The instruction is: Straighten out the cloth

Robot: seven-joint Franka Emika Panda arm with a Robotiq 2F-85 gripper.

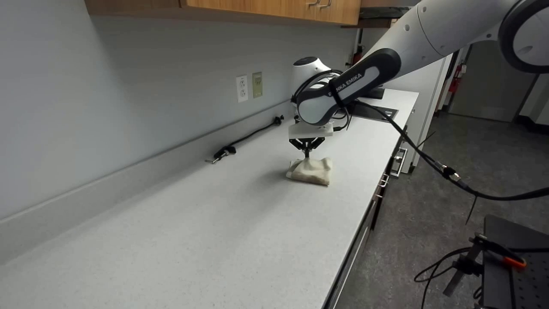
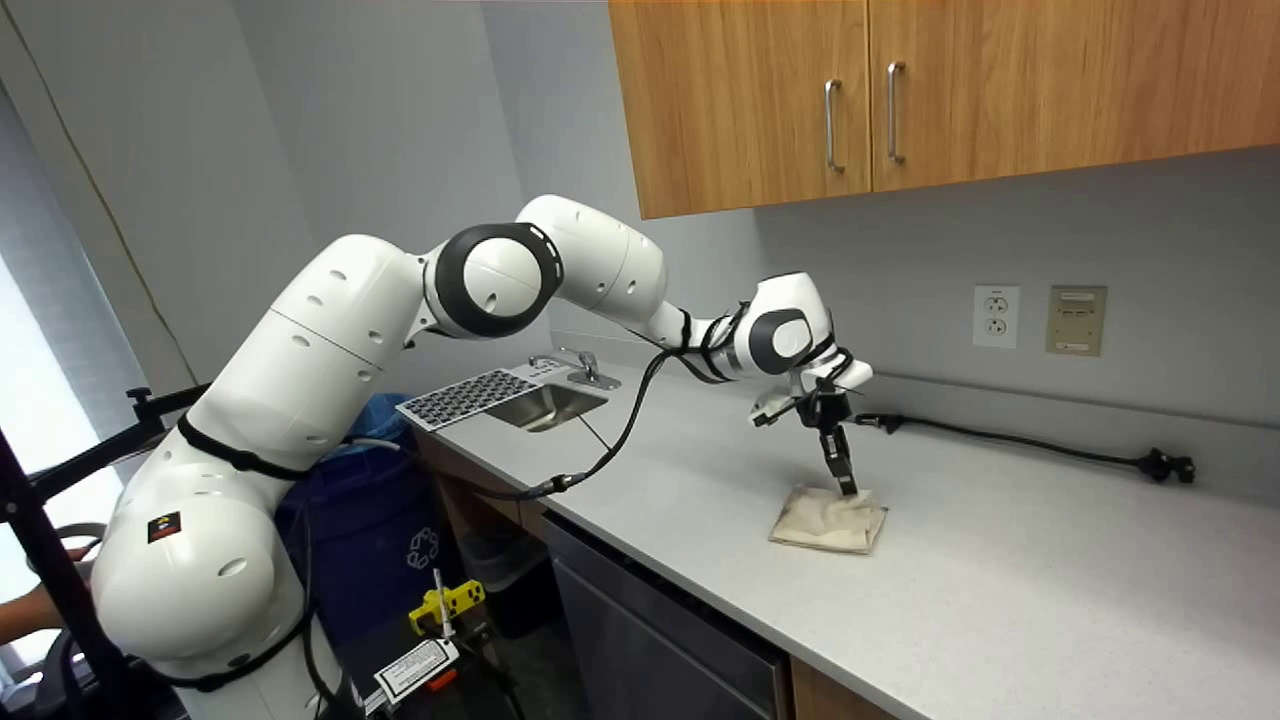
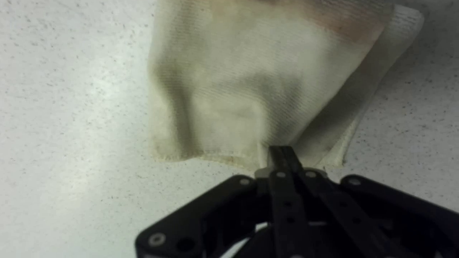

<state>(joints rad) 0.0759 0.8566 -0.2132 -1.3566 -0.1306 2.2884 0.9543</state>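
The cream-beige cloth [image 1: 312, 172] lies on the white counter, folded over in layers and rumpled, with brownish stains. In the wrist view the cloth [image 3: 229, 68] has creases that converge on the fingertips, and an under layer sticks out along its right side. My gripper [image 1: 307, 156] points down at one edge of the cloth, its jaws together. Fabric is pinched up at the tips of the gripper [image 3: 281, 148], so it is shut on the cloth. In an exterior view a small raised peak of the cloth [image 2: 822, 522] meets the gripper [image 2: 848, 490].
A black cable with clamp ends [image 1: 253, 134] lies along the backsplash. A sink [image 2: 545, 406] is set into the counter [image 2: 1000, 580] at its far end. Wooden cabinets [image 2: 740, 100] hang above. The counter's front edge drops to the floor [image 1: 411, 206].
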